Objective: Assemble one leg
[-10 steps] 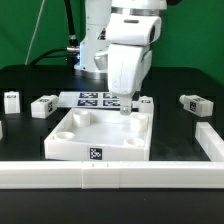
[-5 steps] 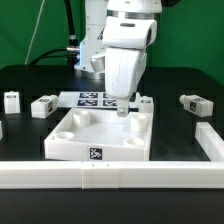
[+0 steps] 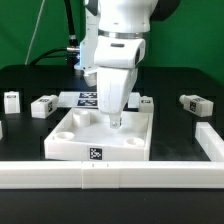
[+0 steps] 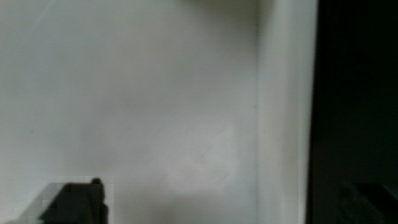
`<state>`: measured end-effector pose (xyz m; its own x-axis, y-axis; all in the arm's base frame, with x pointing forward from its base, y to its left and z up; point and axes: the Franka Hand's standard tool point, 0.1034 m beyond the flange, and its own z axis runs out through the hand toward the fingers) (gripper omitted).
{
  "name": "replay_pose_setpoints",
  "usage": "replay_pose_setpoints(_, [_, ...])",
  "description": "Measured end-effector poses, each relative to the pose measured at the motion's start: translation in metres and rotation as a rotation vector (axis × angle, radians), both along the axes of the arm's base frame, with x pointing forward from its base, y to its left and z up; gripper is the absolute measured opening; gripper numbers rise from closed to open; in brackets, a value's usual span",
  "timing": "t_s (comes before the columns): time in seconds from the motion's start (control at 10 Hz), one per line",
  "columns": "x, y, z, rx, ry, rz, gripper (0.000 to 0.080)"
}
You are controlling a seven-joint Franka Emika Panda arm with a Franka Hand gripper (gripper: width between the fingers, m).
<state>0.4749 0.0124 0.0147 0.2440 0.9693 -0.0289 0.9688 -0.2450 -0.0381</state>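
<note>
- The tool hangs low over the big white panel, close to its back edge.
- In the wrist view its fingers look spread wide apart. Nothing is pinched between them, and white panel shows under one, black tabletop under the other.
- The leg lies on the black tabletop, just behind the panel's back corner on the exterior view's right. It is near the tool but not touching it.
- The other legs lie loose on the tabletop too, further off to the sides.
- The marker board lies flat behind the panel.
- I think the step is to take the panel by its edge and move it. None of the job looks done yet.
- To do it well, the tool should stay low, with the panel's edge between its fingers. Then it should close on the panel's edge, with one finger on each side.
- It should squeeze the panel's edge, so the panel does not tip or slide away.
- After that the leg has to stand upright in a round hole at a corner of the panel.
</note>
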Motion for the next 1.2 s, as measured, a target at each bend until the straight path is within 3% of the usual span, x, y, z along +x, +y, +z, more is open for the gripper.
replay_pose_setpoints(0.1, [-0.0012,0.0018,-0.0032,0.001,0.002,-0.009,0.0650])
replay_pose_setpoints(0.2, [-0.0024,0.0036,-0.0056,0.002,0.005,-0.018,0.0528])
replay_pose_setpoints(0.3, [-0.0026,0.0031,-0.0057,0.002,0.005,-0.018,0.0528])
replay_pose_setpoints(0.5, [-0.0032,0.0031,-0.0062,0.002,0.007,-0.018,0.0195])
replay_pose_setpoints(0.6, [-0.0033,0.0030,-0.0064,0.002,0.007,-0.018,0.0195])
replay_pose_setpoints(0.7, [-0.0029,0.0030,-0.0061,0.002,0.006,-0.018,0.0071])
replay_pose_setpoints(1.2, [-0.0025,0.0031,-0.0059,0.003,0.003,-0.018,0.0057])
